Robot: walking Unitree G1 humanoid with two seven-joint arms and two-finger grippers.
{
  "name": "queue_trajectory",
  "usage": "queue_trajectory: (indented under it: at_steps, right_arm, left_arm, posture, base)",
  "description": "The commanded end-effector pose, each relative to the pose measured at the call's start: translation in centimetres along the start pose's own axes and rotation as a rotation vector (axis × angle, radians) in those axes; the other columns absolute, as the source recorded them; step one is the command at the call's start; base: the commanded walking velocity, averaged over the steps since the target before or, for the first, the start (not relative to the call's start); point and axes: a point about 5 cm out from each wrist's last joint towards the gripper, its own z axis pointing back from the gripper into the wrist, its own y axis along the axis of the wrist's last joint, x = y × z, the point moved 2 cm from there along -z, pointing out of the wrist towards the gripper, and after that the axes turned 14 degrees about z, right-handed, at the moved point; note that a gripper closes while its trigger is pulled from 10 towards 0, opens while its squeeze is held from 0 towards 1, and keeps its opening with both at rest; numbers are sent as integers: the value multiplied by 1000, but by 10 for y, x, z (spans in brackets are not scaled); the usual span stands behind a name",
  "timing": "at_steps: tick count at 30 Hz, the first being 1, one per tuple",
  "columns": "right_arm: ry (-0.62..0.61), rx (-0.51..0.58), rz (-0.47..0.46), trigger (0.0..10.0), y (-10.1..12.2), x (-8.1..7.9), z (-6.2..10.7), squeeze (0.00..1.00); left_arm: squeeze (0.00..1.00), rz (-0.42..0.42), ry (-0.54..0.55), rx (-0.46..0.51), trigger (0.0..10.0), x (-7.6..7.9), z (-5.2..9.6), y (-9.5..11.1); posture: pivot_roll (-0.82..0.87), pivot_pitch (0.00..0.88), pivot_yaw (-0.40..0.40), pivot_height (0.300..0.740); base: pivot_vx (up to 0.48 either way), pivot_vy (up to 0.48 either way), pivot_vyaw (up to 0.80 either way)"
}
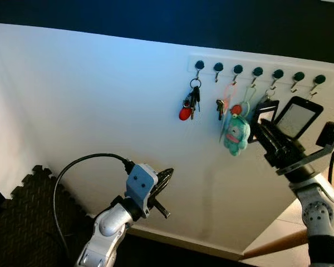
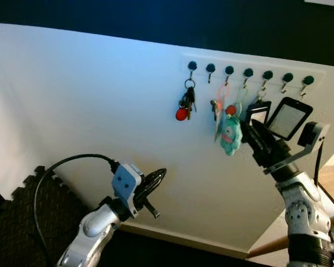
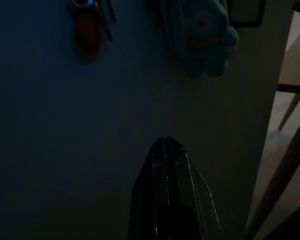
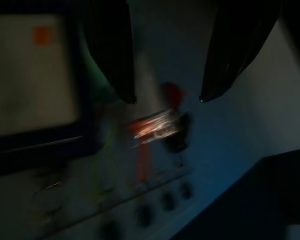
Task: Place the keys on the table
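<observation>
While its two black fingers stand parted with nothing between them, the right gripper (image 4: 167,100) is raised close before the keys (image 1: 225,108) (blurred in the wrist view), which hang on the hook rail (image 1: 259,71) beside a teal plush charm (image 1: 236,135). At nine o'clock from these hangs a second bunch (image 1: 190,103) with a red tag. Low at seven o'clock, the left gripper (image 1: 166,175) is pinched closed, empty, near the white wall (image 1: 89,94).

My two silver arms, each ending in long black fingers.

On my left arm (image 1: 108,225) I see rounded silver metal joints, a pale blue plastic wrist block (image 1: 140,183) with two small dark screws, and a black cable (image 1: 72,169) looping off it. My right arm (image 1: 317,208) shows a ribbed silver joint under a black bracket (image 1: 300,158).
</observation>
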Motion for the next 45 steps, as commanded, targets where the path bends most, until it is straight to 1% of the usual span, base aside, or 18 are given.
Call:
queue_trajectory:
  at_steps: [1,2,4,5,6,7,8,9,10,11,12,14,20,21,23,27,35,45]
  right_arm:
    - [116,-114,-39,10000,-20,-19,7,0]
    - [164,-221,-29,10000,-38,-28,15,0]
    - [120,-399,41,10000,-73,-28,28,0]
    - [25,-493,92,10000,-92,-20,35,0]
    - [25,-493,92,10000,-92,-20,35,0]
    - [-135,-555,140,10000,-107,-7,42,0]
    - [-256,-600,142,10000,-119,1,50,0]
    - [-256,-600,142,10000,-119,1,50,0]
    - [-385,-662,161,10000,-136,3,65,0]
    - [-385,-662,161,10000,-136,3,65,0]
    - [-405,-700,173,10000,-145,-2,72,0]
    - [-397,-732,196,10000,-151,-6,75,0]
    - [-420,-806,262,10000,-164,-9,81,0]
    - [-488,-894,285,10000,-178,-11,93,0]
    - [-518,-936,284,10000,-184,-13,100,0]
    - [-530,-968,265,10000,-194,-21,107,0]
    - [-492,-1002,254,10000,-206,-36,111,0]
    - [-479,-992,263,10000,-208,-39,110,0]
  left_arm:
    - [0,22,72,-12,10000,-11,7,-3]
    - [0,26,126,-24,10000,-19,11,-7]
    - [0,34,228,-89,10000,-35,23,-24]
    - [0,56,295,-142,10000,-44,31,-38]
    - [0,56,295,-142,10000,-44,31,-38]
    - [0,52,375,-217,10000,-53,42,-53]
    - [0,65,447,-276,10000,-61,52,-66]
    - [0,65,447,-276,10000,-61,52,-66]
    - [0,114,598,-371,10000,-75,74,-88]
    - [0,114,598,-371,10000,-75,74,-88]
    - [0,153,703,-413,10000,-83,90,-100]
    - [0,188,773,-437,10000,-88,101,-108]
    - [0,214,829,-475,10000,-91,113,-119]
    - [0,181,817,-510,10000,-87,116,-125]
    - [0,159,800,-528,10000,-85,116,-127]
    - [0,154,812,-523,10000,-86,113,-129]
    - [0,140,808,-527,10000,-84,111,-134]
    - [0,137,844,-483,10000,-88,114,-130]
  posture:
    - [73,77,-57,740]
    - [73,77,-57,740]
    - [75,73,-57,740]
    - [70,71,-55,740]
    - [70,71,-55,740]
    - [70,70,-56,740]
    - [75,69,-56,740]
    - [75,69,-56,740]
    - [76,67,-58,740]
    - [76,67,-58,740]
    - [77,66,-57,740]
    - [73,64,-55,740]
    - [65,63,-53,740]
    - [70,62,-58,740]
    - [71,62,-60,740]
    - [70,63,-60,740]
    - [75,60,-64,740]
    - [86,51,-75,740]
  base:
    - [0,0,0]
    - [0,0,0]
    - [0,0,0]
    - [0,0,0]
    - [0,0,0]
    - [0,0,0]
    - [0,0,0]
    - [0,0,0]
    - [0,0,0]
    - [0,0,0]
    - [0,0,0]
    - [0,0,0]
    - [0,0,0]
    - [0,0,0]
    - [0,0,0]
    - [0,0,0]
    - [0,0,-654]
    - [0,0,-800]
